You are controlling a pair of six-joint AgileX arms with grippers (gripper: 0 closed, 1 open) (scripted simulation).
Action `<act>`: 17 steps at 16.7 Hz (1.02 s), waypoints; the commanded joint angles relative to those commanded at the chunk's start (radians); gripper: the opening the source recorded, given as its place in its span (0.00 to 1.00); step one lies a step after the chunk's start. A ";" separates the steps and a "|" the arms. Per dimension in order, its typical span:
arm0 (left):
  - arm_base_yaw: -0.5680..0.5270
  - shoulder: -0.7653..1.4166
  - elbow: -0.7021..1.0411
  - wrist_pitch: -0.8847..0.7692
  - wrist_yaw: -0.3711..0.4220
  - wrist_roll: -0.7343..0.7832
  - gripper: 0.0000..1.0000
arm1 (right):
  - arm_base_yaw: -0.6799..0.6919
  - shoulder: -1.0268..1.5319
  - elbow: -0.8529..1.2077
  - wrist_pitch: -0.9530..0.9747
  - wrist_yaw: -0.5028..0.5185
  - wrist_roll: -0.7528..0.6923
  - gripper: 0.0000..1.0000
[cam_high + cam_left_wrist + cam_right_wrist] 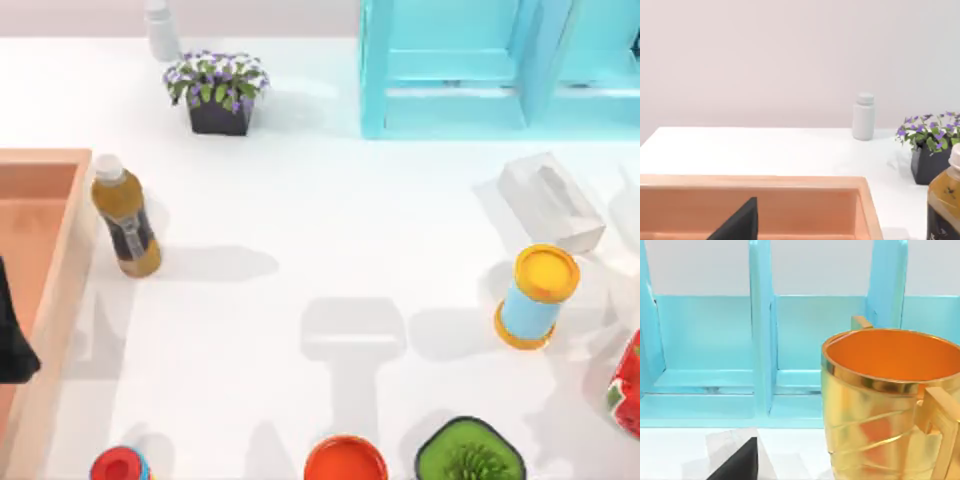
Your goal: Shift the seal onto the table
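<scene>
Your left arm (14, 330) hangs over the wooden tray (68, 270) at the left of the counter (300, 220). I judge this is because the seal lies in that tray beneath it, but where exactly the seal is, you cannot tell. The left gripper (740, 225) faces the tray's far rim; whether it is open or has hold of something, you cannot tell. The top view gives you the free counter beside the bottle (125, 215), a good place for setting down. The right wrist view adds a golden cup (880, 400) before the blue shelf (760, 340); the right gripper (740, 465) is parked there, and its opening also cannot be told
</scene>
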 joint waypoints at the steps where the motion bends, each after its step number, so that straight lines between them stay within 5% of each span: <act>1: 0.000 0.000 0.000 0.000 0.000 0.000 1.00 | 0.000 0.000 0.000 0.000 0.000 0.000 1.00; 8: 0.066 0.225 0.215 -0.213 -0.001 0.069 1.00 | 0.000 0.000 0.000 0.000 0.000 0.000 1.00; 17: 0.212 1.066 0.876 -0.853 -0.003 0.226 1.00 | 0.000 0.000 0.000 0.000 0.000 0.000 1.00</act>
